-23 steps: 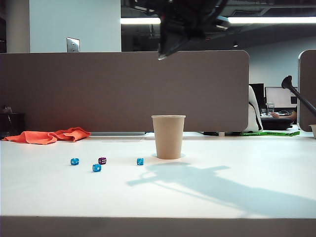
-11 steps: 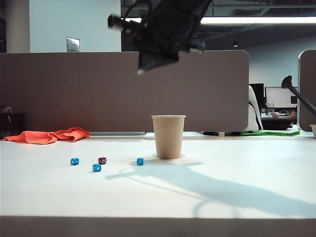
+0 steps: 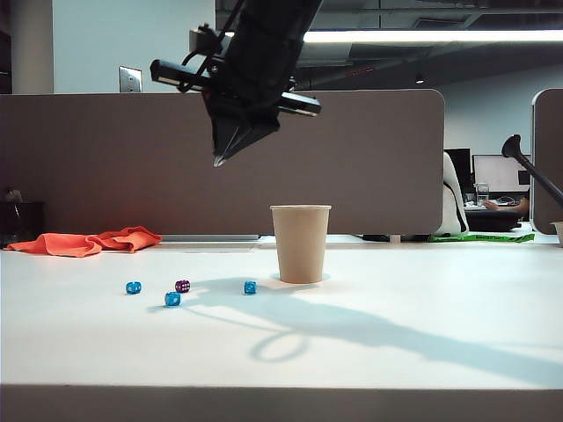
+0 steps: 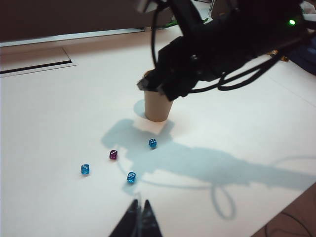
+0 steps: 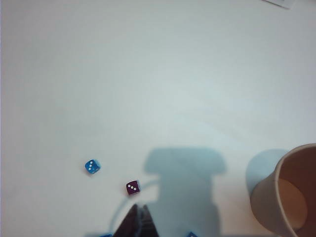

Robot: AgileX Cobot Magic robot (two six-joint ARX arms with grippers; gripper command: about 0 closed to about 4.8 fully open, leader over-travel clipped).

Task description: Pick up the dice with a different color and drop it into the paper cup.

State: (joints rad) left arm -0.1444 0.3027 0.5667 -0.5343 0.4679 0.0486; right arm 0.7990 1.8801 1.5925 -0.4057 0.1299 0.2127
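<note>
The right gripper (image 3: pixel 218 161) hangs high above the white table (image 3: pixel 396 352), fingers pinched together on nothing, tips pointing down over the ground left of the tan paper cup (image 3: pixel 300 243). The left gripper (image 4: pixel 138 217) shows only two dark fingertips pressed together, also empty, near the table's front edge. The purple die (image 3: pixel 182 286) lies on the table among three blue dice (image 3: pixel 172 299), left of the upright cup and apart from it
</note>
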